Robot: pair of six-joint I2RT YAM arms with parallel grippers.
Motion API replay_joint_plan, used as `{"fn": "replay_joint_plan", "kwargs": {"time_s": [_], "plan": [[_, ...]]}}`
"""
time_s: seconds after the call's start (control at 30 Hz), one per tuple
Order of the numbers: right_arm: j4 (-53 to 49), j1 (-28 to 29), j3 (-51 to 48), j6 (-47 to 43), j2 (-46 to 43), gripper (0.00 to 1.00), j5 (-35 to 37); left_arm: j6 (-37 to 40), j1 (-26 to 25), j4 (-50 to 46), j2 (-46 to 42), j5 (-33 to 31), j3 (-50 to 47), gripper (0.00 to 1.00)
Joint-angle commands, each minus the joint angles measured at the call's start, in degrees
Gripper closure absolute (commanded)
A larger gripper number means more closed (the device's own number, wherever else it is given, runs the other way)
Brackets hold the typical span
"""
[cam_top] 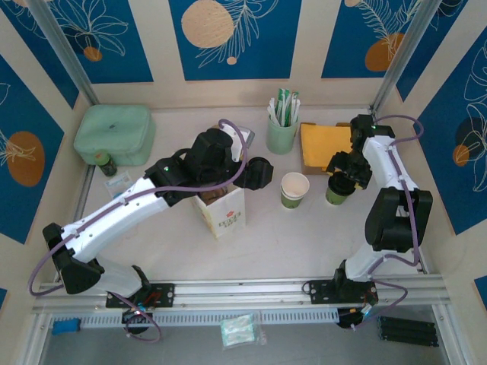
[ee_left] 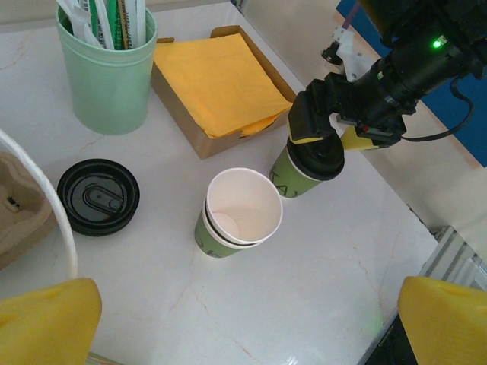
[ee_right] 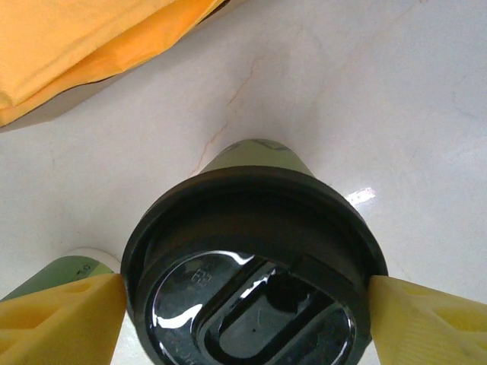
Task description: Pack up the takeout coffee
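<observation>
Right wrist, right claw (ee_right: pixel 245 304) gripping takeout coffee (ee_right: pixel 255 217)

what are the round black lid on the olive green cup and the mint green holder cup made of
Round black lid: likely plastic, glossy, sharp reflections, moulded ridges. Mint-green holder cup: smooth and matte, ribbed near the rim; plastic or ceramic, cannot tell.

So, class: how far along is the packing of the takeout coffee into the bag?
Done: the takeout coffee has its lid on. In hand: the right gripper has a finger on either side of that lid, but the cup stands on the table and a firm grip isn't clear. Left: lift it and set it in the white paper bag, beside the open left gripper.
</observation>
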Motion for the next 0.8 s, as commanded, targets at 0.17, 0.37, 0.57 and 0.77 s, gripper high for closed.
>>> {"fn": "replay_joint_plan", "kwargs": {"time_s": [0.17,0.37,0.57,0.77], "plan": [[0.2,0.2,-0.6,-0.5,1.3,0.20,0.0,0.2,-0.4,2.0,-0.7,0.8,-0.5,0.01],[0.0,0.7,-0.7,-0.6,0.8,0.25,-0.1,0.2,-0.4,2.0,-0.7,0.8,-0.5,0.01],[-0.3,2.1,-1.5,-0.1,-2.0,0.28,0.0,0.0,-0.4,1.8,-1.3,0.8,-0.8,0.01],[-0.9,4.8,-3.4,0.5,-6.2,0.29,0.3,-0.4,-0.4,1.8,-2.6,0.3,-2.0,0.01]]}}
